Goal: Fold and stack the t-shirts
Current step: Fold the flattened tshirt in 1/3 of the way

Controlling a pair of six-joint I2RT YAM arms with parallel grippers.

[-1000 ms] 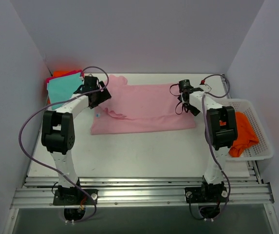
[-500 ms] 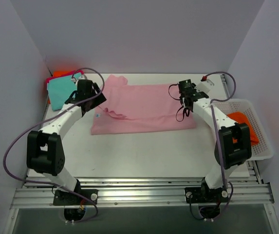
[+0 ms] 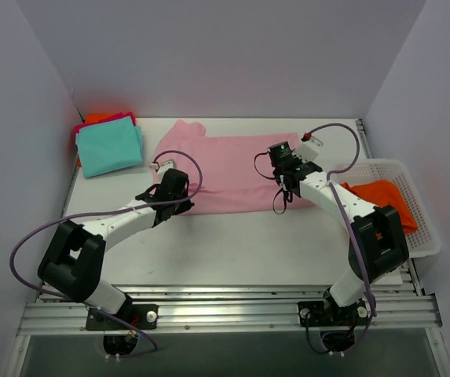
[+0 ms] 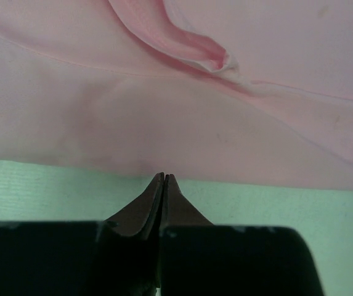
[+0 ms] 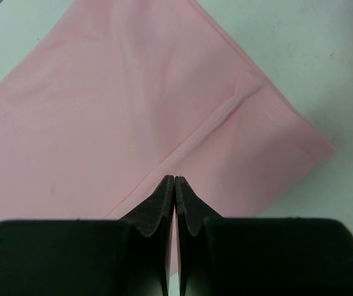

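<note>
The pale pink t-shirt [image 3: 232,169] lies spread across the middle of the white table [image 3: 232,243]. At the right, a white mesh basket [image 3: 425,234] holds an orange t-shirt [image 3: 382,200]. Far left, a folded teal t-shirt [image 3: 108,149] tops a stack [image 3: 103,119]. The left gripper [image 4: 164,179], fingers pressed together, sits at the pink shirt's near hem. The right gripper [image 5: 174,180], likewise closed, hangs over its right end.

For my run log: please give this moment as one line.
pale pink cotton t-shirt: spread on table | left gripper: shut, at its near edge | right gripper: shut, over it | folded teal t-shirt: far left
</note>
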